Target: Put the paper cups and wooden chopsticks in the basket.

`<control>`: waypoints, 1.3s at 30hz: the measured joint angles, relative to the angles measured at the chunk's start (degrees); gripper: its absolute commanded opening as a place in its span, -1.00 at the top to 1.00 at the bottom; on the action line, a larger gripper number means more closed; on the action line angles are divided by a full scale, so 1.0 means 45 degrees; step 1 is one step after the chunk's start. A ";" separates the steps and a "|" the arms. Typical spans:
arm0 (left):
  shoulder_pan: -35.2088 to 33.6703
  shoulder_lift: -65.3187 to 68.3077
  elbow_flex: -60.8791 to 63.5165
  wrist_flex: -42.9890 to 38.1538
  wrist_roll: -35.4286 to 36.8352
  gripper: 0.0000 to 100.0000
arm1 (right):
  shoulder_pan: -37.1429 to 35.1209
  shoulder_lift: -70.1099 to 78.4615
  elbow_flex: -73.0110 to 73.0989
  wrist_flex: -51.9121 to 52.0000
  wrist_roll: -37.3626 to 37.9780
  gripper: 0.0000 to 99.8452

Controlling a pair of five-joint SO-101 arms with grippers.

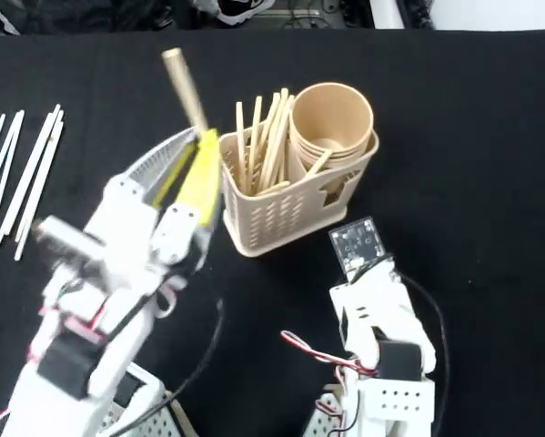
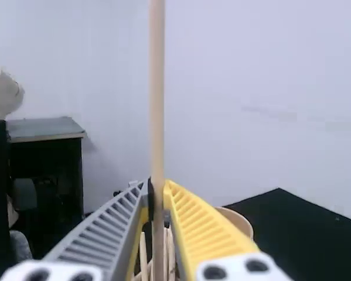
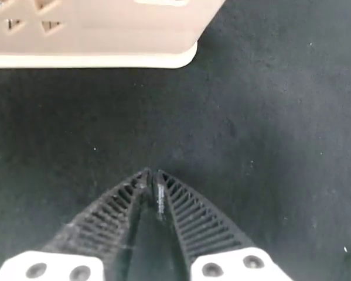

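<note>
My high camera looks steeply down on the black cloth table [image 1: 490,137]. My left wrist camera faces a pale wall [image 2: 251,70]; the right one hangs close over the cloth, sharing the beige slotted plastic basket [image 1: 272,218] with overhead.

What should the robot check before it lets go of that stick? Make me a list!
1. Chopstick held tight in the left gripper: ok, the gripper is shut on it.
2. Chopstick's lower end over the basket opening: cannot tell; the gripper is at the basket's edge.
3. Basket standing upright: ok.
4. Paper cups out of the stick's way: ok, they are stacked at the basket's far end from the gripper.
5. Right gripper out of the way: ok, shut and empty over the table in front of the basket.
6. All sticks packed: not ok, loose chopsticks lie on the table.
</note>
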 measured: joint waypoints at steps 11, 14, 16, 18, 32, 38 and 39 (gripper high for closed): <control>0.0195 0.4435 0.0078 -0.3673 0.0059 0.94 | -0.0039 0.0000 0.0000 0.0039 0.0000 0.97; 0.0195 0.5001 0.0274 -0.3731 0.0059 0.87 | -0.0039 0.0000 0.0000 0.0039 0.0000 0.97; 0.0195 0.5118 0.0430 -0.2950 0.0000 0.70 | -0.0039 0.0000 0.0000 0.0039 0.0000 0.97; 0.0176 0.5118 0.0254 -0.1289 -0.0137 0.59 | -0.0039 0.0000 0.0000 0.0039 0.0000 0.97; -0.8127 0.8010 -0.7560 1.0901 -0.2110 0.58 | -0.0039 0.0000 0.0000 0.0039 0.0020 0.97; -1.1741 1.2894 -0.9924 1.1331 -0.4474 0.58 | -0.0039 0.0000 0.0000 0.0039 0.0020 0.97; -1.2034 1.3871 -1.0393 1.1429 -0.4786 0.58 | -0.0039 0.0000 0.0000 0.0039 0.0020 0.97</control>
